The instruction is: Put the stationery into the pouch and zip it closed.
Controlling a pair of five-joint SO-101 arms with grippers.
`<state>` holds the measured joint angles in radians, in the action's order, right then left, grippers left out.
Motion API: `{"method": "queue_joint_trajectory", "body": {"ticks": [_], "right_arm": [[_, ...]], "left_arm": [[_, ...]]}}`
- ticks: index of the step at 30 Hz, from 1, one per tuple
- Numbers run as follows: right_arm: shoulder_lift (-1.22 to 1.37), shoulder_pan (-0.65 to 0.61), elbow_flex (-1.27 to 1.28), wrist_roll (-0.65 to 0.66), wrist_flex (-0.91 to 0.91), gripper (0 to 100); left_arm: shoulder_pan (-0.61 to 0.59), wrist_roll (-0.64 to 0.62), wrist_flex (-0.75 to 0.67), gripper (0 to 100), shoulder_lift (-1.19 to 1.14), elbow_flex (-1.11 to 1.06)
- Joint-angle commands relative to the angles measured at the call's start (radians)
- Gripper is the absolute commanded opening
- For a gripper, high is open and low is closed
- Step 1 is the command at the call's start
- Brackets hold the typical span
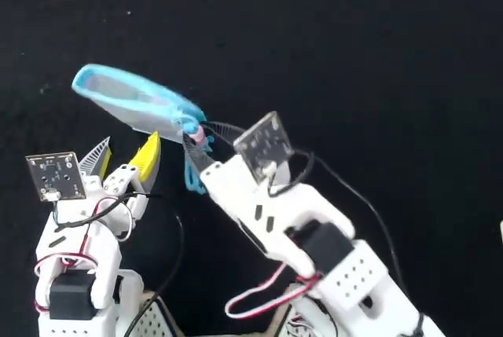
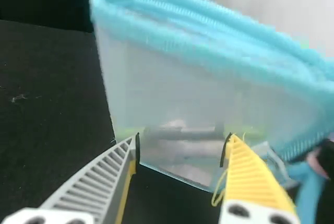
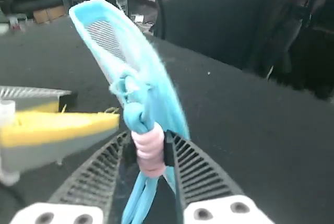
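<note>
**Pouch held by its zip pull**
Right gripper [image 3: 148,139] jaws clamped on the pink zip pull [image 3: 148,156]. Pouch [image 1: 134,101] extends toward 10 o'clock from it. Left gripper [image 2: 180,153] jaws spread apart at the pouch's clear lower edge.

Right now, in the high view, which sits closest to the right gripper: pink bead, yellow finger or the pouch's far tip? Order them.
1. pink bead, inside the right gripper.
2. yellow finger, on the left arm.
3. pouch's far tip, up the table.
</note>
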<state>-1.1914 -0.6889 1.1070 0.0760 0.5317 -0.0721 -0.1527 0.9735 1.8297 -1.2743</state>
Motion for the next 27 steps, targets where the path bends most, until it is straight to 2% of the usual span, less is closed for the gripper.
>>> {"method": "queue_joint_trajectory", "body": {"ticks": [1,6,11,15,24,27], "right_arm": [[-0.099,0.000,-0.053,0.086,0.103,1.1],[-0.111,0.003,-0.073,0.147,0.150,1.1],[-0.065,0.003,-0.147,0.149,0.135,1.1],[0.015,0.003,-0.237,0.215,0.163,1.1],[0.170,0.005,-0.360,0.305,0.201,1.1],[0.193,0.005,-0.381,0.324,0.206,1.1]], "left_arm": [[0.013,0.011,-0.008,27,-0.005,0.067],[0.027,0.011,-0.015,27,-0.005,0.067],[0.197,0.020,0.052,27,-0.005,0.073],[0.294,0.020,0.061,27,-0.005,0.067],[0.318,0.020,0.051,27,-0.005,0.079],[0.308,0.020,-0.017,27,-0.008,0.065]]}}
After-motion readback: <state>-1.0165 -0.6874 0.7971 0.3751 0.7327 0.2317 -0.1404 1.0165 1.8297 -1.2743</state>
